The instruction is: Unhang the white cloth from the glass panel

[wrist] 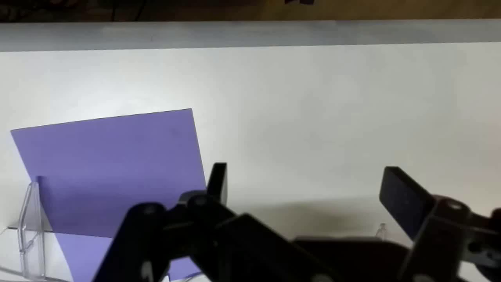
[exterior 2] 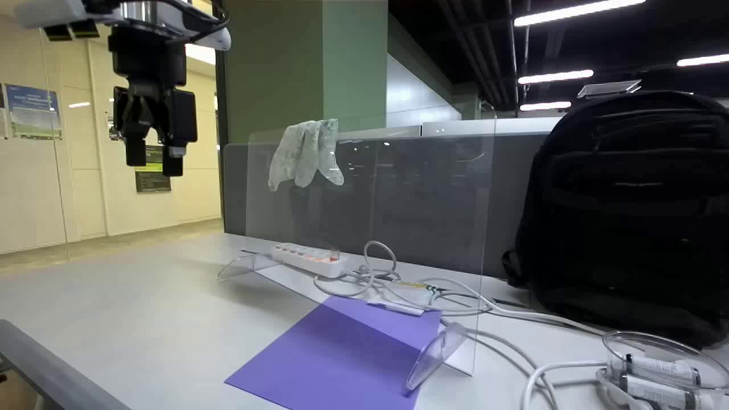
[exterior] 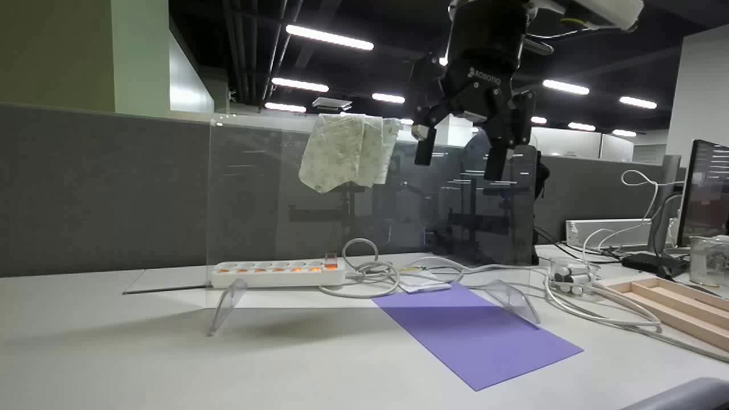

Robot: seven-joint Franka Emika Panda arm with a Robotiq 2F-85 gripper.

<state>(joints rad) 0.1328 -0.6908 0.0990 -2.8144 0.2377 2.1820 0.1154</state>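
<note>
A white cloth (exterior: 342,154) hangs folded over the top edge of a clear upright glass panel (exterior: 256,205). Both also show in an exterior view, the cloth (exterior 2: 304,151) near one upper corner of the panel (exterior 2: 416,210). The cloth is out of view in the wrist view. My gripper (exterior: 459,165) is open and empty, pointing down. In that exterior view it is to the right of the cloth; in an exterior view the gripper (exterior 2: 154,160) is well to the left of it, apart from cloth and panel. In the wrist view the open fingers (wrist: 305,178) have bare tabletop below them.
The panel stands on clear feet (exterior: 228,306). A purple sheet (exterior: 478,336) lies partly under it. A white power strip (exterior: 278,274) and loose cables (exterior: 376,279) lie behind. A black backpack (exterior 2: 632,228), a wooden tray (exterior: 672,304) and a monitor (exterior: 709,193) stand around the table.
</note>
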